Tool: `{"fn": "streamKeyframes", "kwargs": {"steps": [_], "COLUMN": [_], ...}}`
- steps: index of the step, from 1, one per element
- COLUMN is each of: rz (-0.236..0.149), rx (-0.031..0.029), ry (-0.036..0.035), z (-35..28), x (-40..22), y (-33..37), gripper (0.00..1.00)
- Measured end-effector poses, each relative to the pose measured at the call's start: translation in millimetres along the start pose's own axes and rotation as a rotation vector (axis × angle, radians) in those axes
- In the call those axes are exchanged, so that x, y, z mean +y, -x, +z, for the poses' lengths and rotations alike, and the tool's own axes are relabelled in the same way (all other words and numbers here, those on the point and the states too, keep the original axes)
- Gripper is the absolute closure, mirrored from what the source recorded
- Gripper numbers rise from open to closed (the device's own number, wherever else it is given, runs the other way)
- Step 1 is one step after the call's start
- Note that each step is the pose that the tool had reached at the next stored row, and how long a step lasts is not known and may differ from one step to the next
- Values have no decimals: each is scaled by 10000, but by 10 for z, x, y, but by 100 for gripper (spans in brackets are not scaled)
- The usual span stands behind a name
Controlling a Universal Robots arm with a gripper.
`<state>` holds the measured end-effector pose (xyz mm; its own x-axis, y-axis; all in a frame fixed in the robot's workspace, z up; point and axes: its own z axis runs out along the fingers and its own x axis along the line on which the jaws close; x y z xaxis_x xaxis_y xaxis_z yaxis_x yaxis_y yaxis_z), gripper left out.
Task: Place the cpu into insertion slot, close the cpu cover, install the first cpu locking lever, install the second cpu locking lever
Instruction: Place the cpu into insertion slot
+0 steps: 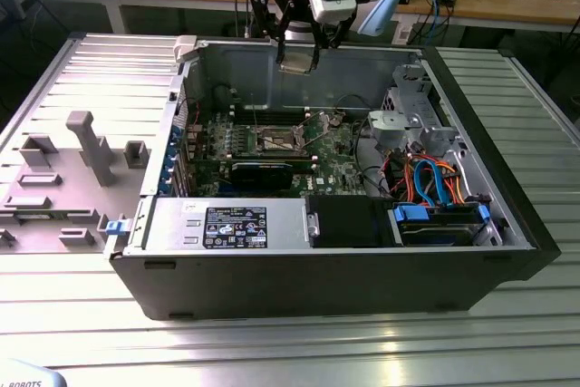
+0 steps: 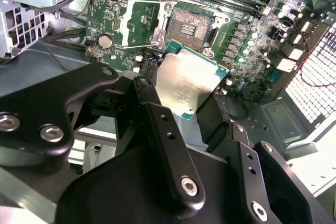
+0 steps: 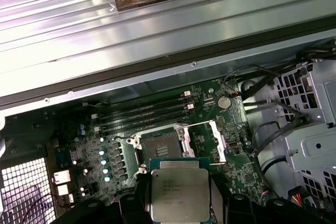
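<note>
You had the gripper (image 1: pixel 297 53) clamped on the cpu (image 2: pixel 190 83), pinching its edges, high above the open case (image 1: pixel 317 283) toward its far side. Below, the insertion slot (image 3: pixel 161 145) sat bare, with the cpu cover (image 3: pixel 209 139) swung open beside it.

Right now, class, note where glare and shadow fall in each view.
Exterior view: glare streaks the ribbed table. First wrist view: the same table washes out white. Second wrist view: the metal top of the cpu catches a bright sheen.
</note>
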<state>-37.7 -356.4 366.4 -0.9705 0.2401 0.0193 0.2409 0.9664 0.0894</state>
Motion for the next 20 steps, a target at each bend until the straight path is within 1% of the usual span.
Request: {"fn": "streamKeyframes", "kwargs": {"steps": [3, 6, 11, 12, 20], "rz": [23, 214, 797, 855, 872], "rx": [-2, -19, -72, -76, -79], "ry": [0, 5, 15, 16, 17], "z": [0, 1, 2, 2, 2], "x": [0, 0, 0, 0, 0], "y": [0, 0, 0, 0, 0], "gripper": [46, 46, 46, 46, 46]}}
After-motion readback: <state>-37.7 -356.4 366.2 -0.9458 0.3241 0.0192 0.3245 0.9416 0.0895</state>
